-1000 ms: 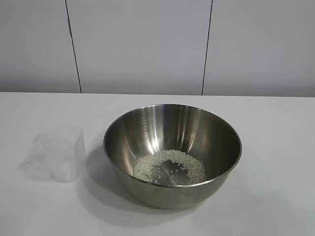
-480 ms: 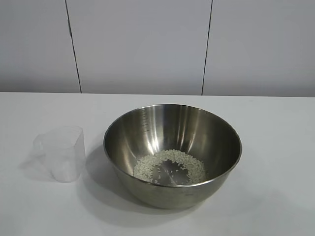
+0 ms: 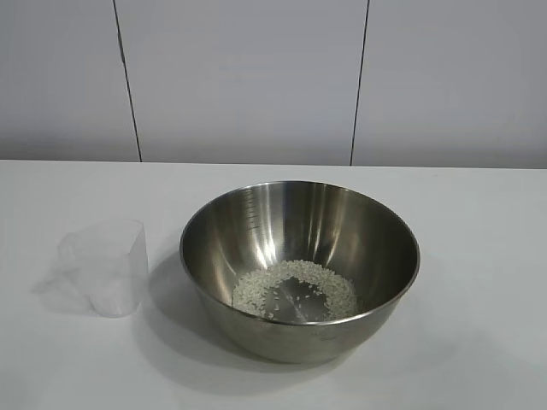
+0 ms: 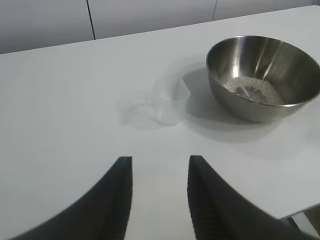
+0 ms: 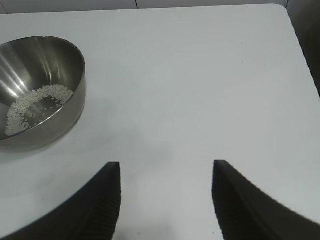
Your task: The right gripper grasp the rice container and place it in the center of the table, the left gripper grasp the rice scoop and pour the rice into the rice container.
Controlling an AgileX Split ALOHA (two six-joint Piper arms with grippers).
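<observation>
Left gripper (image 4: pixel 157 200) spread and empty, well short of the light, slippery, easily crushed plastic cup (image 4: pixel 170 102); best pinched at its handle.

Rice container (image 5: pixel 35 95) edge-cropped, right wrist view.

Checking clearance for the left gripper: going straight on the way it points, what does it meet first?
Probably the rice scoop, ahead of the open left gripper; bare table lies between, though depth is uncertain.
</observation>
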